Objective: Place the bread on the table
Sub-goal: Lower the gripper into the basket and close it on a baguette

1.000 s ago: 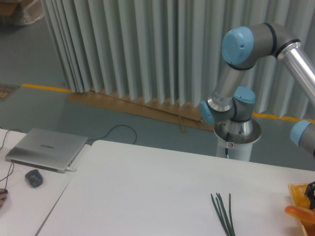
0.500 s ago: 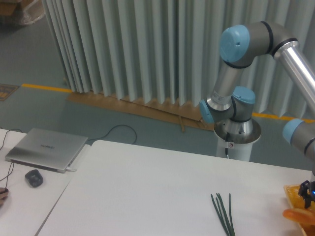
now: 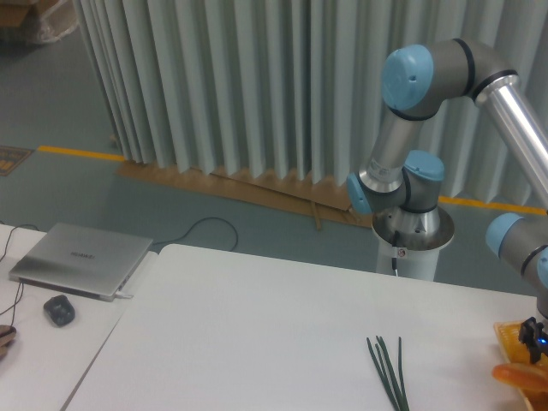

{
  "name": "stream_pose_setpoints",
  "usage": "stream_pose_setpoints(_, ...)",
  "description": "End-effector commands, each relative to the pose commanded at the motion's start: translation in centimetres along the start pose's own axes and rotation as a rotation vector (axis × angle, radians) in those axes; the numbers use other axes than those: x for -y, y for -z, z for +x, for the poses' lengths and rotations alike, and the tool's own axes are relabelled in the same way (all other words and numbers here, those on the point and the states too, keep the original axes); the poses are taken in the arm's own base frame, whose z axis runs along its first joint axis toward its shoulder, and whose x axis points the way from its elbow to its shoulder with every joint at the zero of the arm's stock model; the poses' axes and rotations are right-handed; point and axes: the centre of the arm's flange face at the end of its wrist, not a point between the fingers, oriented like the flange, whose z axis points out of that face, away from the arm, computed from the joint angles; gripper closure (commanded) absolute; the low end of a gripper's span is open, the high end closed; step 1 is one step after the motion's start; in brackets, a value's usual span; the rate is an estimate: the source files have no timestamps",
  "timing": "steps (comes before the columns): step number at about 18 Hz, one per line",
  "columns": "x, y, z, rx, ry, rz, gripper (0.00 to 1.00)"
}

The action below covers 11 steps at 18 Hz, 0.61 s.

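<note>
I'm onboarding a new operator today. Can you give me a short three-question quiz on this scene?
1. True or false: the bread lies flat in the middle of the table.
2. What lies on the table left of the gripper? A) green stalks B) a mug C) a plate
3. Which device sits beside the mouse on the side desk?

Key: 1 false, it is at the right edge by the orange basket. 2 A, the green stalks. 3 the laptop.
</note>
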Motion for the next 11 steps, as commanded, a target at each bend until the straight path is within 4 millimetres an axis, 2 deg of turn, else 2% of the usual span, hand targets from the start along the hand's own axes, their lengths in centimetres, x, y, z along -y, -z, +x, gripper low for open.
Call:
stream_pose_setpoints(1,-0.03,0.12,0.07,0.001,-0.016,0.0,0.3)
stream_pose_setpoints(3,-0.13,0.18,0.07,0.001,-0.032,0.002,0.3)
stream_pose_setpoints(6,-0.26,0.44,-0.07,0.005,-0.031,0.002,0.53)
stream_pose_setpoints(7,-0.15,0.3,-0.01,0.003,-0.033,0.002,0.57)
stream_pose_setpoints(11,-0.14,0.36,-0.2,0.004,-0.031,0.002,0.57)
